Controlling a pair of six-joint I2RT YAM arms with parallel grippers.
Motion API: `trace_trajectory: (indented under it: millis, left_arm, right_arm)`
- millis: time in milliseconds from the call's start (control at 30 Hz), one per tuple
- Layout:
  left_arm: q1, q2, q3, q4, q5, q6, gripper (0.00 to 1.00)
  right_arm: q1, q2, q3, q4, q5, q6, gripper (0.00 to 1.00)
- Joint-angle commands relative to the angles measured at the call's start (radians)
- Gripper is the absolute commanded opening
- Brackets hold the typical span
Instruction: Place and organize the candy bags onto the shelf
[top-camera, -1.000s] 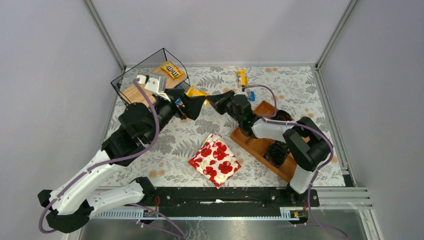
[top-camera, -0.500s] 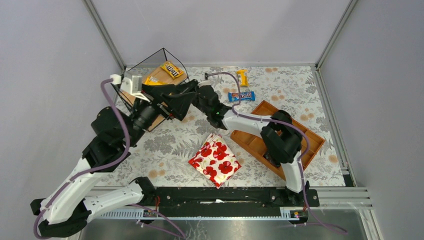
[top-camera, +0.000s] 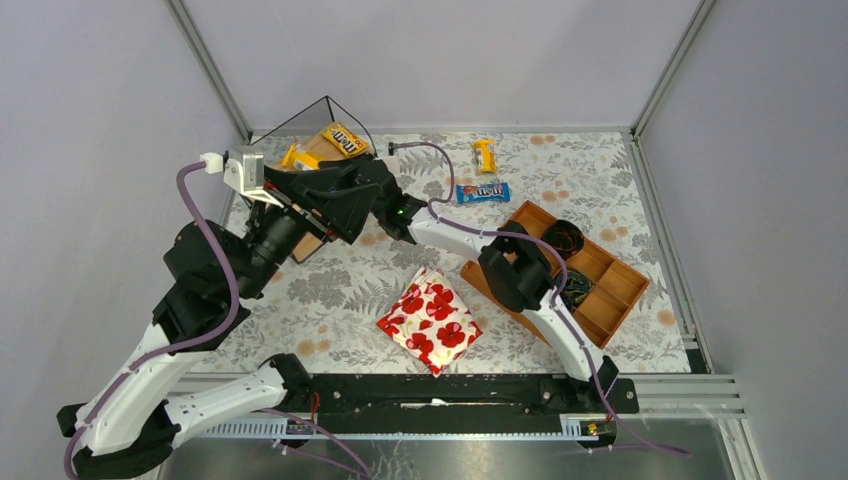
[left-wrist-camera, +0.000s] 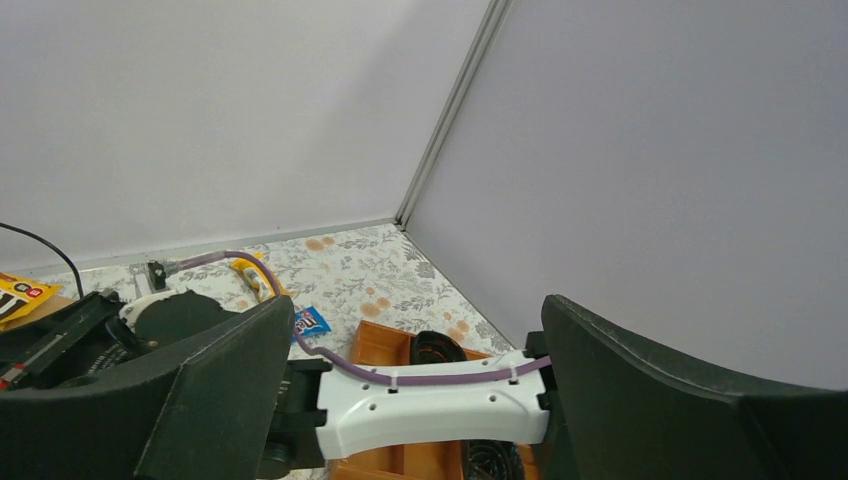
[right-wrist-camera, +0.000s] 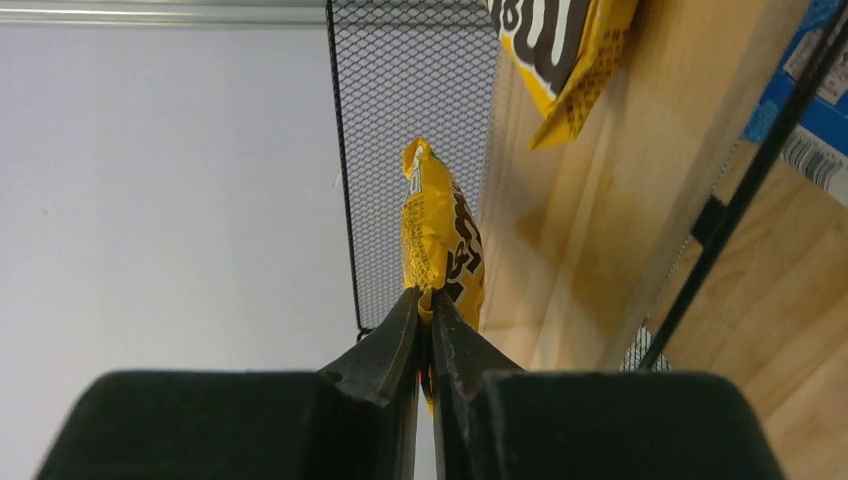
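Note:
The shelf (top-camera: 262, 186), black wire with light wooden boards, stands at the far left. One yellow candy bag (top-camera: 343, 139) lies on its upper board. My right gripper (top-camera: 312, 166) is shut on the edge of another yellow candy bag (top-camera: 298, 157) and holds it at the shelf. In the right wrist view that gripper (right-wrist-camera: 427, 300) pinches this bag (right-wrist-camera: 440, 235) upright beside the wooden board (right-wrist-camera: 590, 230), below the lying bag (right-wrist-camera: 560, 50). A blue bag (right-wrist-camera: 812, 112) shows behind the wire. My left gripper (top-camera: 348, 202) is wide open and empty next to the right arm, as the left wrist view (left-wrist-camera: 418, 312) shows. A blue bag (top-camera: 483, 191) and a yellow bag (top-camera: 485, 155) lie on the table.
A white pouch with red poppies (top-camera: 428, 320) lies at the near middle. A reddish-brown compartment tray (top-camera: 598, 262) with dark items sits at the right. The right arm stretches across the table's middle. Grey walls close in the far and side edges.
My right arm has swung left with the yellow bag from the table's middle to the shelf. My left arm has pulled back and up to the left, its jaws open.

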Motion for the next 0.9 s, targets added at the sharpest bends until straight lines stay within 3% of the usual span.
trace_trajectory:
  millis: [0,367,867]
  left_arm:
    - [0.002,-0.025,-0.022,0.039,-0.026,0.009,0.99]
    - [-0.014,-0.038,-0.050,0.053,-0.063,0.027,0.99]
    - [-0.018,-0.031,-0.058,0.058,-0.064,0.029,0.99]
  right_arm:
    - [0.008,0.078,0.196,-0.107,0.107,-0.006,0.13]
    - [-0.014,0.142,0.273,-0.169,0.155,-0.006,0.13]
    - [-0.026,0.096,0.200,-0.166,0.191,-0.006,0.13]
